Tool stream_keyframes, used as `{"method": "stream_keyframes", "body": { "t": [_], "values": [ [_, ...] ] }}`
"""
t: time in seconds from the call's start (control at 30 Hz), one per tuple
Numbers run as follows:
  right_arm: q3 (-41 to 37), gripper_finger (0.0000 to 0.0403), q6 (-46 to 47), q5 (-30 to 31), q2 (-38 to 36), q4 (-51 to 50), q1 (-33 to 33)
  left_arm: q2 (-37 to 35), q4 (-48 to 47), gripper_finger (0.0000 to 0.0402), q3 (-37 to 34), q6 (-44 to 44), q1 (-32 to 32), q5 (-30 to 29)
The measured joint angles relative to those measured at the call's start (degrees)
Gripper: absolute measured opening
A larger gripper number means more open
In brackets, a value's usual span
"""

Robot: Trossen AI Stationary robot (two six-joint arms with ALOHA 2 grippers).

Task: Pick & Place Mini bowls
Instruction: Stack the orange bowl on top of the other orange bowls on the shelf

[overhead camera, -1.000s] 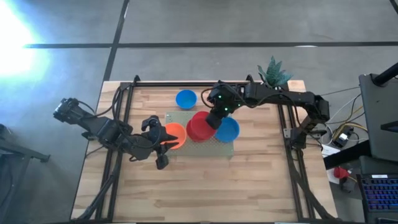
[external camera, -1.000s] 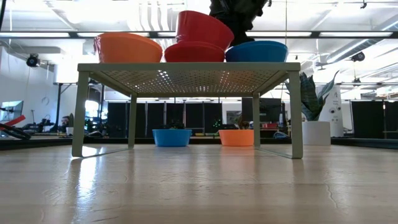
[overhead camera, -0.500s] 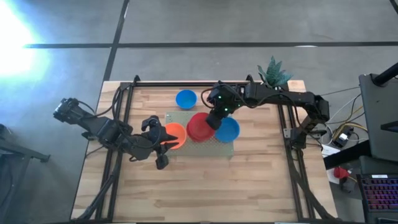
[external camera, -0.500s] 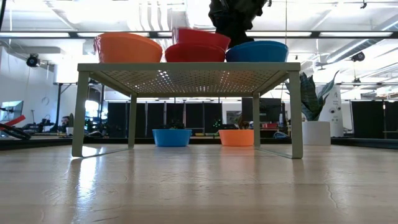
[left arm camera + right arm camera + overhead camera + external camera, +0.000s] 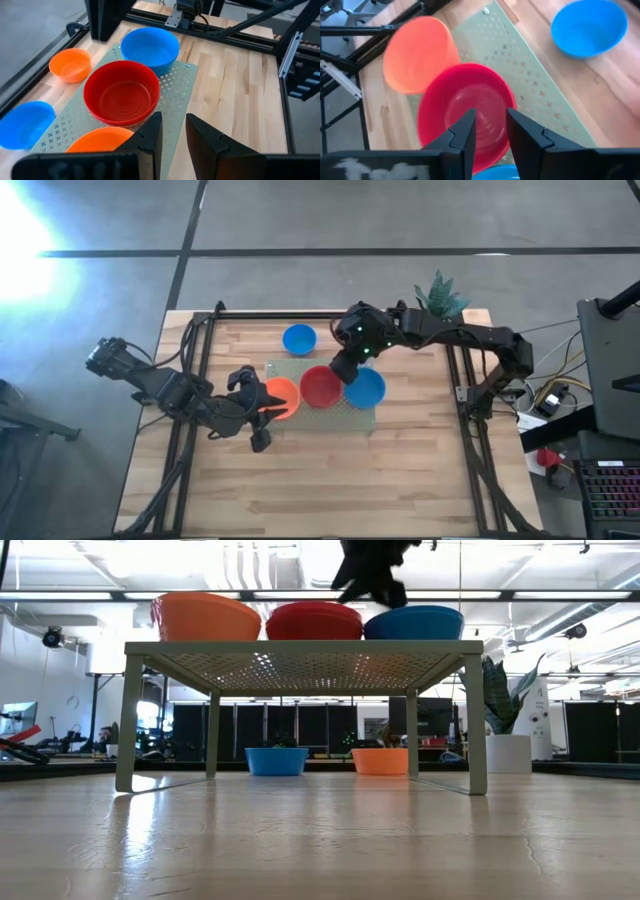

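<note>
On the pale green perforated stand [image 5: 352,416] sit an orange mini bowl [image 5: 283,394], a red mini bowl [image 5: 322,387] nested in another red one, and a blue mini bowl [image 5: 367,388]. My right gripper [image 5: 490,131] hovers open above the red bowl's [image 5: 465,107] far rim, clear of it, as the low view shows [image 5: 368,570]. My left gripper [image 5: 173,136] waits open at the stand's near left, beside the orange bowl. On the table beyond the stand rest a blue bowl [image 5: 298,338] and an orange bowl [image 5: 70,65].
A white pot with a green plant [image 5: 440,298] stands at the table's far right corner. Black frame rails [image 5: 190,380] run along the table's left and right sides. Bare wooden tabletop [image 5: 330,480] lies on the near side of the stand.
My right gripper has opened and let go of the upper red bowl. That bowl was tilted on the lower red bowl and now lies level, nested in it. The gripper has since risen a little and drawn toward the far edge.
</note>
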Motion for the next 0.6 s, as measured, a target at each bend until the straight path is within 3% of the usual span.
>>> {"method": "stream_keyframes", "body": {
  "t": [0.17,0.33,0.6],
  "values": [
    [6.13,0.0085,-4.87,0.45,-0.57,-4.80,0.02,-0.18,-0.02,0.0078,0.33,-7.43,0.80,0.04],
    [11.51,0.0061,-11.17,0.62,-2.59,-7.14,0.02,-0.62,-0.02,0.0078,0.46,-8.82,4.00,-0.02],
    [17.86,0.0019,-21.26,0.63,-6.02,-10.67,-0.43,-0.66,-1.00,0.0078,0.27,-8.82,17.87,0.95]
  ]
}}
